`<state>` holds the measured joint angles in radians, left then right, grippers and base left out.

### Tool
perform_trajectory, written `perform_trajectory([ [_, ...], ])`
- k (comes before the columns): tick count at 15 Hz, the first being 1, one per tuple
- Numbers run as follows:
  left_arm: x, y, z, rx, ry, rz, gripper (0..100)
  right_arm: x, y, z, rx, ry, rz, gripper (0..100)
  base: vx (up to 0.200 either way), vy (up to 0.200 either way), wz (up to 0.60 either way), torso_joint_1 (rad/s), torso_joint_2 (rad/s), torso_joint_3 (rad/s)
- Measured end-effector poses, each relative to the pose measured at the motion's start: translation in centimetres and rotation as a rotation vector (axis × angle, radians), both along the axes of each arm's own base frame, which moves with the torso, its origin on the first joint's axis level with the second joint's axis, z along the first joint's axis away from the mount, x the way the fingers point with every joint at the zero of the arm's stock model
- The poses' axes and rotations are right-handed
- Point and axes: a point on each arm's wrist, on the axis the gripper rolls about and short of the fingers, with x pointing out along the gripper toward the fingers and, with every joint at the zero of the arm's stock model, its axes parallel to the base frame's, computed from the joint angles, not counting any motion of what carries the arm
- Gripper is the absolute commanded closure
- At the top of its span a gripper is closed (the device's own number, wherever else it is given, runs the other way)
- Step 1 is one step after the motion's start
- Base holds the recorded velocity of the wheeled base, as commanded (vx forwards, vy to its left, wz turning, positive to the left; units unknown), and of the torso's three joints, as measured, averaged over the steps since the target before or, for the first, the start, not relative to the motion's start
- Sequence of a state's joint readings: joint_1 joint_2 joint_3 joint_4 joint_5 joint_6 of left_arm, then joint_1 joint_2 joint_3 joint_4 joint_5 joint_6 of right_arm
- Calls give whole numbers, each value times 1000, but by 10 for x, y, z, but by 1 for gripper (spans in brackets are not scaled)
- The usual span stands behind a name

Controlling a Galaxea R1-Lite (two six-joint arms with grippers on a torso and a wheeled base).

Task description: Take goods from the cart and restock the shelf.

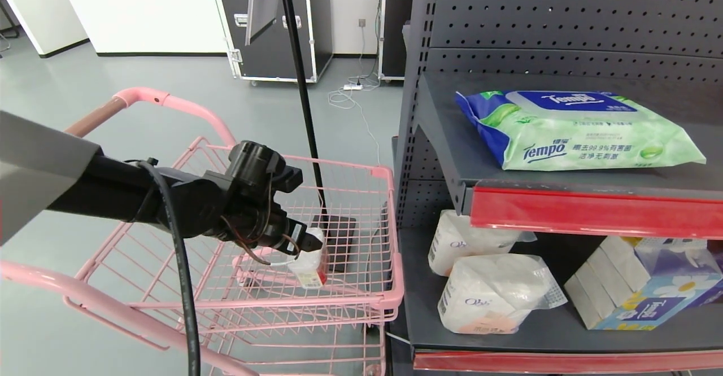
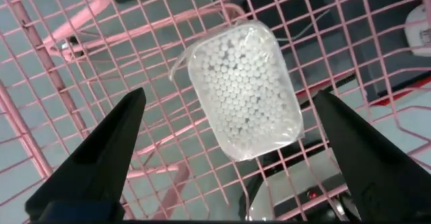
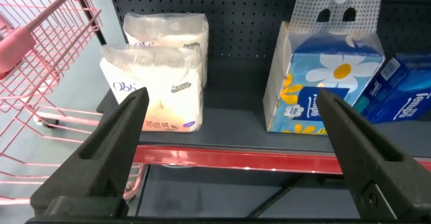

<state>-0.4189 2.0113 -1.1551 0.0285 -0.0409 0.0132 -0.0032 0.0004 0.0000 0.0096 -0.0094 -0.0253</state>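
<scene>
now the left gripper [image 2: 229, 95] hangs low inside the pink cart [image 1: 390, 195], pointing down at a clear pack of cotton swabs [image 2: 244, 89] that sits on the wire floor, near the side closest to the shelf. its jaws are spread wide, one on each side of the pack and not touching it, i think so that it can lower and close around it. the right gripper [image 3: 230, 97] is also wide and holds nothing. it faces the lower shelf [image 3: 236, 133], where tissue packs [image 3: 158, 83] stand, probably kept out of the way.
</scene>
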Motion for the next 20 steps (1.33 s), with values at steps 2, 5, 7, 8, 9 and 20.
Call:
perform_trajectory([
  [2,1,-6,-7,10,24,-8,0,0,0,0,0,0,0,0,0,0,0,0,0,0],
  [5,2,-14,-13,1,58,7,0,0,0,0,0,0,0,0,0,0,0,0,0,0],
  [7,6,-19,-16,6,58,11,0,0,0,0,0,0,0,0,0,0,0,0,0,0],
  [8,8,-20,-19,22,55,25,0,0,0,0,0,0,0,0,0,0,0,0,0,0],
  [9,10,-20,-23,42,53,40,0,0,0,0,0,0,0,0,0,0,0,0,0,0],
  [20,23,-34,-47,54,86,32,0,0,0,0,0,0,0,0,0,0,0,0,0,0],
])
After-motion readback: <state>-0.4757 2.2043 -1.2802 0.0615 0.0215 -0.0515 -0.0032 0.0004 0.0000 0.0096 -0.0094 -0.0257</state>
